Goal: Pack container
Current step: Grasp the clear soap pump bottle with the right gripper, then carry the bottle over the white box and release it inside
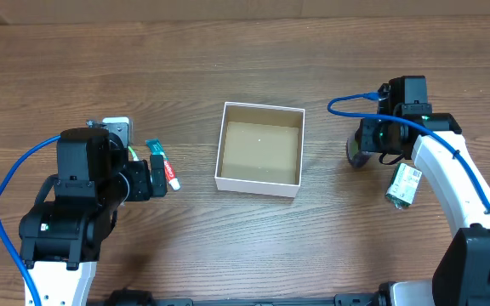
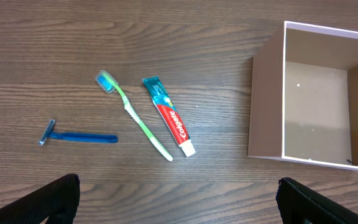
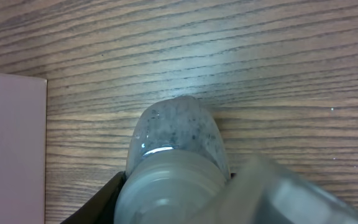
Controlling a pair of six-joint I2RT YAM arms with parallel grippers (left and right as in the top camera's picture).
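Note:
The container [image 1: 258, 183], a square shallow lidless box, white outside and brown inside, stands empty at the table's middle. It also shows in the left wrist view [image 2: 266, 106] and, as a pale wall, in the right wrist view [image 3: 11, 149]. A red and teal toothpaste tube [image 2: 169, 118], a green toothbrush [image 2: 135, 118] and a blue razor [image 2: 73, 137] lie left of it. My left gripper [image 2: 179, 205] is open and empty, near the toothpaste [image 1: 163, 164]. My right gripper [image 1: 360, 151] is shut on a clear speckled bottle [image 3: 176, 143] right of the container.
A small bottle with a green and white label [image 1: 404, 184] lies by the right arm, right of the held bottle. Blue cables run along both arms. The table is brown wood.

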